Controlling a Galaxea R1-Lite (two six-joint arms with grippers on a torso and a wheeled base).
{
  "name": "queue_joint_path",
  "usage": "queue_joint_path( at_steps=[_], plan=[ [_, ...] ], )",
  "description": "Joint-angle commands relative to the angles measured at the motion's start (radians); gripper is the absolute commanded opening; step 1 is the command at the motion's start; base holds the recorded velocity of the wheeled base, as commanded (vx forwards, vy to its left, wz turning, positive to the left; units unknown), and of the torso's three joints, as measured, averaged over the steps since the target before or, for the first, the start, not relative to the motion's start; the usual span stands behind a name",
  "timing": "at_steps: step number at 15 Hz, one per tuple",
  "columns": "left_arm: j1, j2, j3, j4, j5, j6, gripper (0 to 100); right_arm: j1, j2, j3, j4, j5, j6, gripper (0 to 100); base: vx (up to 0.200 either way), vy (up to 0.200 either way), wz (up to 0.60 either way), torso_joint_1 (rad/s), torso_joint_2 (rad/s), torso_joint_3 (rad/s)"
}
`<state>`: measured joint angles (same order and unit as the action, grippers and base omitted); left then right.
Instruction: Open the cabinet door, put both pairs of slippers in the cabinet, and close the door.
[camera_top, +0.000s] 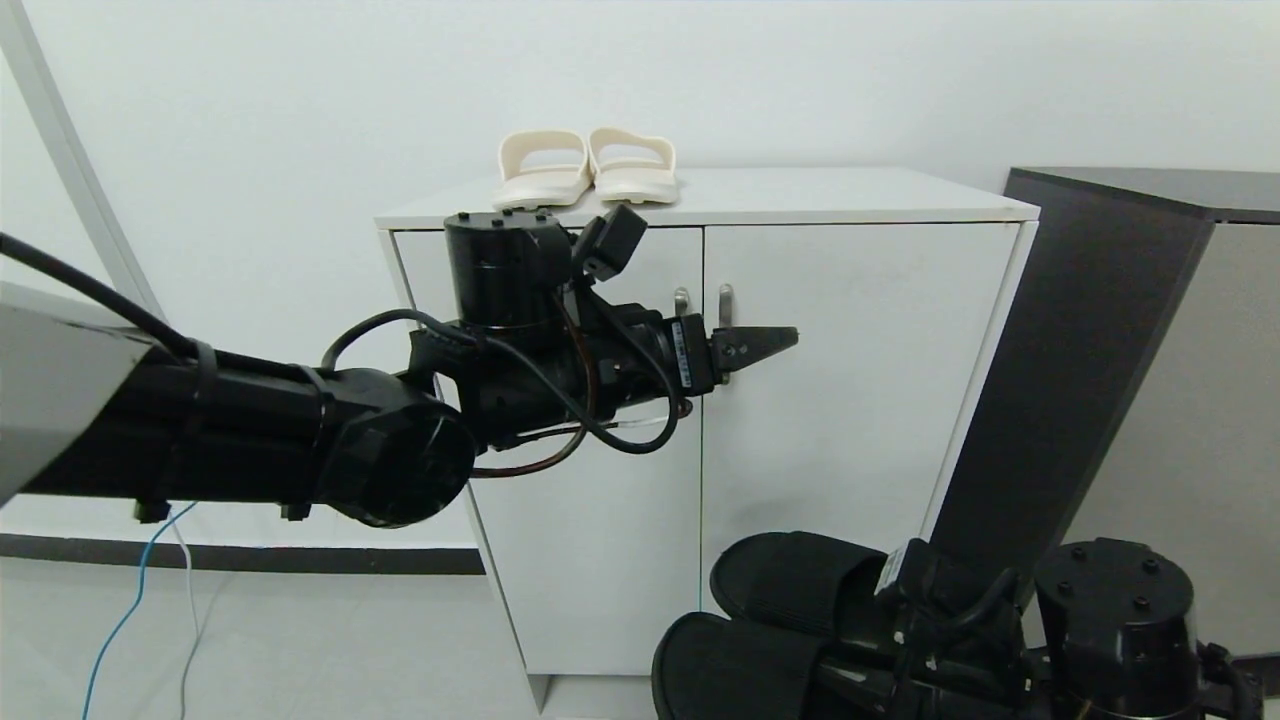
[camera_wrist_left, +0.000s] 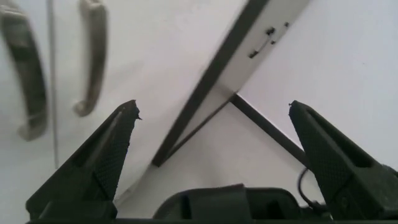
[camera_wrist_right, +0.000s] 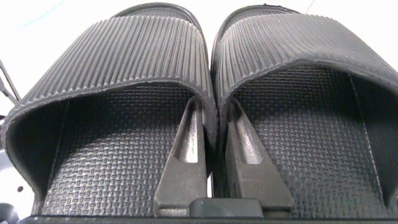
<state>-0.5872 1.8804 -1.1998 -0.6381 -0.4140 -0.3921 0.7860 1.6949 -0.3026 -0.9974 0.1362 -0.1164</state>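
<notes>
Two pairs of slippers are shown. The cream slippers (camera_top: 587, 168) are set side by side on top of the white cabinet (camera_top: 850, 420), in the upper centre of the head view, close to the wall. The black slippers (camera_top: 790, 620) are held at the lower right of that view, in front of the foot of the cabinet. The right jaws are closed on them. In the right wrist view one of the fingers (camera_wrist_right: 185, 155) is seen inside each slipper, and the two adjoining inner walls are pinched between them.

Both cabinet doors are shut, and the two metal handles (camera_top: 725, 300) are placed where the doors meet. The left jaws are held at the middle of the head view, just in front of the handles. They are spread wide and nothing is gripped; whether a handle is touched cannot be told.

A dark grey unit (camera_top: 1080, 350) is stood against the cabinet's right side. A blue cable (camera_top: 120, 620) is laid on the floor at the lower left.
</notes>
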Motion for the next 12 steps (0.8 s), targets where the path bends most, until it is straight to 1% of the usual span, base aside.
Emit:
queue_joint_path(
  at_steps=[1, 4, 7, 9, 12],
  plan=[
    [0.000, 0.029, -0.038, 0.000, 0.032, 0.001, 100, 0.001, 0.002, 0.000, 0.000, 0.000, 0.000, 0, 0.000, 0.000, 0.00, 0.000, 0.00, 0.000],
    [0.003, 0.083, -0.095, 0.000, 0.044, 0.001, 100, 0.003, 0.002, 0.000, 0.000, 0.002, 0.000, 0, 0.000, 0.000, 0.00, 0.000, 0.00, 0.000],
    [0.018, 0.140, -0.156, 0.003, 0.080, 0.001, 100, 0.003, 0.002, 0.000, 0.000, 0.002, 0.000, 0, 0.000, 0.000, 0.00, 0.000, 0.00, 0.000],
    [0.032, 0.167, -0.181, 0.003, 0.081, 0.002, 100, 0.003, 0.002, 0.000, 0.000, 0.002, 0.000, 0, 0.000, 0.000, 0.00, 0.000, 0.00, 0.000],
    [0.029, 0.186, -0.210, 0.015, 0.080, -0.001, 100, 0.003, 0.005, 0.000, 0.000, 0.002, 0.000, 0, 0.000, 0.000, 0.00, 0.000, 0.00, 0.000]
  ],
)
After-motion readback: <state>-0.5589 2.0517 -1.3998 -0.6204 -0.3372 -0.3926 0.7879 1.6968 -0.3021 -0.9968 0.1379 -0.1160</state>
